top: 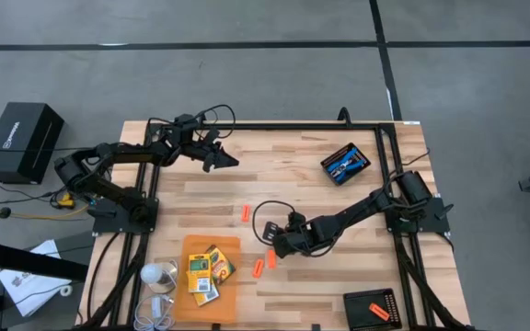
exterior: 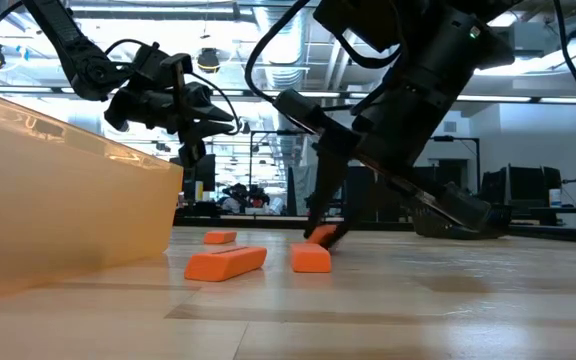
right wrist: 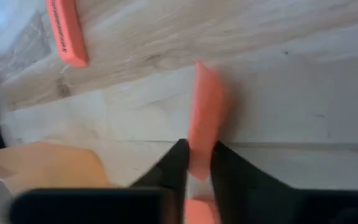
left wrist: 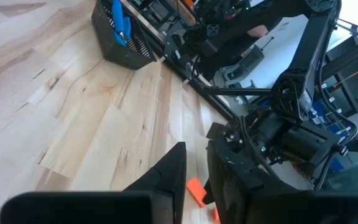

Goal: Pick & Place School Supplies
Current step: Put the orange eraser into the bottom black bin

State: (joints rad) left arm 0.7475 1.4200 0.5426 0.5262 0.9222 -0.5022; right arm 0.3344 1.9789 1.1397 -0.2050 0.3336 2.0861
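Four short orange sticks lie on the wooden table: one far off (top: 245,213), two beside the orange tray (top: 258,268) (exterior: 226,263), and one (top: 270,260) (right wrist: 205,106) at my right gripper (top: 273,250) (right wrist: 197,163), which is shut on it. Yellow-and-green crayon boxes (top: 208,268) lie in the orange tray. The blue-handled scissors (top: 343,165) (left wrist: 122,25) rest in a black tray near the far right corner. My left gripper (top: 221,158) (left wrist: 194,180) hovers nearly shut above the far left part of the table. My right gripper pinches the orange stick at its near end (right wrist: 197,158) between its two fingers, slanting down from the table's right side. The stick runs on away from the fingers toward the far edge. Its far end (exterior: 311,258) rests on the table.
The orange tray (top: 191,244) (exterior: 58,200) sits just left of the sticks. A second black tray (top: 373,310) with an orange item stands at the near right corner. A white object and cables (top: 157,278) lie at the near left. Bare wood lies mid-table.
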